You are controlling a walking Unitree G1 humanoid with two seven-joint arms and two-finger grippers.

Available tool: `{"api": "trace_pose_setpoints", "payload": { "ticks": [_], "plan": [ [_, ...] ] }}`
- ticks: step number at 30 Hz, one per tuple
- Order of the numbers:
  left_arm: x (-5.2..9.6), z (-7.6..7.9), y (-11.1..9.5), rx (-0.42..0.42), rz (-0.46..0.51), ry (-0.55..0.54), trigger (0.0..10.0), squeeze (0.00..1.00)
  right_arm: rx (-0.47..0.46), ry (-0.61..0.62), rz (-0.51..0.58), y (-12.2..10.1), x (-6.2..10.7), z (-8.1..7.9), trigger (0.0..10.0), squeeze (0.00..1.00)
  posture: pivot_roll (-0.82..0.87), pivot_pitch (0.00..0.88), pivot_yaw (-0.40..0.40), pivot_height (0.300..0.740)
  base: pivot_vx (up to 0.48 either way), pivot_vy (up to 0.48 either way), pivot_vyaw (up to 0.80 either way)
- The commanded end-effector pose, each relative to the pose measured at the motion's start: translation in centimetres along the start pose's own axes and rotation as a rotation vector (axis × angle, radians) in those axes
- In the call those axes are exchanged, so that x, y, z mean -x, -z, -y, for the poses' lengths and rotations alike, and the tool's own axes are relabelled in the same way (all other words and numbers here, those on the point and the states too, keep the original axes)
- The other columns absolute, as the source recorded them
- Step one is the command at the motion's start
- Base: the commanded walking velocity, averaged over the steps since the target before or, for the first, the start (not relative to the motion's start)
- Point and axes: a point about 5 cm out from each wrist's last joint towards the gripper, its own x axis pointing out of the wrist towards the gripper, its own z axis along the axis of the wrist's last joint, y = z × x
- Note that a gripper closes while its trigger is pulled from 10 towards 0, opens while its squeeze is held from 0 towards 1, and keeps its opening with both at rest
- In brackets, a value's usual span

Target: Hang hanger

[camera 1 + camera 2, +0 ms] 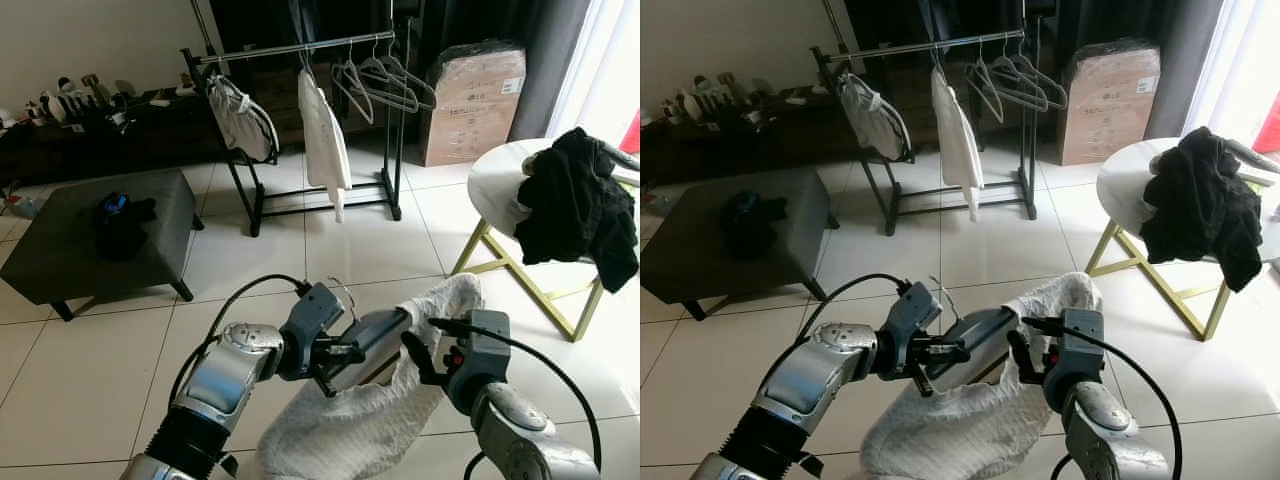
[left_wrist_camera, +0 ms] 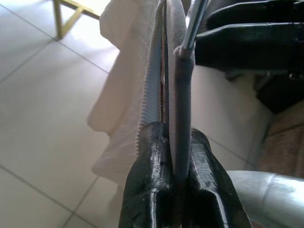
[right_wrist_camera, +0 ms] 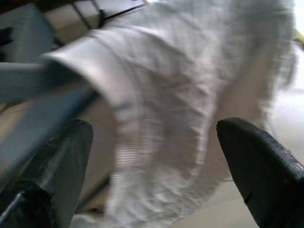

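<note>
Rack (image 1: 300,48) ahead, ottoman (image 1: 100,235) left.

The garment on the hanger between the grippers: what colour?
White, a ribbed knit garment, clearest in the left eye view.

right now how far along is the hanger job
Done: the grey hanger is picked up, and the white garment already drapes over it. In hand: the left gripper is shut on the hanger, while the right gripper is open at the garment. Left: the clothes rack stands well across the tiled floor, so the robot has yet to approach it and hook the hanger on the rail.
</note>
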Motion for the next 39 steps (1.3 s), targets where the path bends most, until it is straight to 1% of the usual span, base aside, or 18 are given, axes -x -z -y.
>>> {"api": "trace_pose_setpoints", "payload": {
  "ticks": [1,2,3,4,6,7,9,11,16,19,22,24,26,30,32,33,34,39],
  "plan": [
    [0.3,0.2,-1.4,-0.027,0.038,0.029,10.0,0.00,0.034,-0.064,-0.019,0.0,0.4,-1.1,10.0,0.00,-0.16,0.077,0.133,0.740,0.000,0.000,0.00],
    [0.3,0.2,-1.4,-0.027,0.038,0.029,10.0,0.00,0.034,-0.064,-0.019,0.0,0.4,-1.1,10.0,0.00,-0.16,0.077,0.133,0.740,0.000,0.000,0.00],
    [0.3,0.2,-1.4,-0.029,0.036,0.035,10.0,0.00,0.075,-0.036,-0.037,0.1,0.4,-0.9,10.0,0.00,-0.17,0.078,0.135,0.740,0.000,0.000,0.00],
    [0.3,0.2,-1.4,-0.029,0.036,0.035,10.0,0.00,0.075,-0.036,-0.037,0.1,0.4,-0.9,10.0,0.00,-0.17,0.078,0.135,0.740,0.000,0.000,0.00],
    [0.3,0.2,-1.5,-0.030,0.033,0.038,10.0,0.00,0.123,0.048,-0.050,0.2,0.2,0.1,10.0,0.00,-0.17,0.077,0.135,0.740,0.000,0.000,0.00],
    [0.3,0.2,-1.5,-0.030,0.033,0.038,10.0,0.00,0.123,0.048,-0.050,0.2,0.2,0.1,10.0,0.00,-0.17,0.077,0.135,0.740,0.000,0.000,0.00],
    [0.4,0.3,-1.6,-0.032,0.035,0.042,10.0,0.00,0.162,0.145,-0.037,0.2,0.1,1.2,10.0,0.00,-0.16,0.075,0.138,0.740,0.000,0.000,0.00],
    [0.5,0.3,-1.7,-0.035,0.035,0.048,10.0,0.00,0.227,0.200,-0.046,0.3,0.1,1.9,10.0,0.00,-0.16,0.074,0.138,0.740,0.000,0.000,0.00],
    [0.5,0.3,-1.7,-0.035,0.033,0.051,10.0,0.00,0.278,0.263,-0.056,0.6,0.1,2.7,10.0,0.00,-0.16,0.073,0.140,0.740,0.000,0.000,0.00],
    [0.5,0.4,-1.7,-0.037,0.032,0.054,10.0,0.00,0.252,0.294,-0.032,0.6,0.0,2.9,10.0,0.00,-0.16,0.073,0.143,0.740,0.000,0.000,0.00],
    [0.5,0.5,-1.8,-0.037,0.032,0.058,10.0,0.00,0.228,0.283,-0.011,0.5,-0.2,2.7,10.0,0.00,-0.16,0.073,0.143,0.740,0.000,0.000,0.00],
    [0.6,0.5,-1.8,-0.037,0.033,0.060,10.0,0.00,0.216,0.240,-0.014,0.6,-0.3,2.2,10.0,0.00,-0.16,0.073,0.143,0.740,0.000,0.000,0.00],
    [0.6,0.5,-1.9,-0.038,0.033,0.060,10.0,0.00,0.237,0.181,-0.023,0.7,-0.3,1.4,10.0,0.00,-0.16,0.073,0.144,0.740,0.000,0.000,0.00],
    [0.6,0.4,-1.9,-0.039,0.031,0.058,10.0,0.00,0.240,0.161,-0.026,0.8,-0.3,1.1,10.0,0.00,-0.16,0.073,0.144,0.740,0.000,0.000,0.00],
    [0.6,0.5,-1.9,-0.041,0.031,0.059,10.0,0.00,0.251,0.099,-0.042,1.1,-0.3,0.5,10.0,0.00,-0.16,0.072,0.143,0.740,0.000,0.000,0.00],
    [0.6,0.5,-1.9,-0.041,0.031,0.059,10.0,0.00,0.251,0.099,-0.042,1.1,-0.3,0.5,10.0,0.00,-0.16,0.072,0.143,0.740,0.000,0.000,0.00],
    [0.6,0.5,-1.9,-0.042,0.031,0.060,10.0,0.00,0.271,0.057,-0.048,1.2,-0.3,0.1,10.0,0.00,-0.16,0.072,0.143,0.740,0.000,0.000,0.00],
    [0.5,0.6,-1.9,-0.042,0.032,0.061,10.0,0.00,0.275,0.099,-0.024,1.0,-0.6,0.4,10.0,0.00,-0.16,0.072,0.142,0.740,0.000,0.000,0.00]
  ]
}}
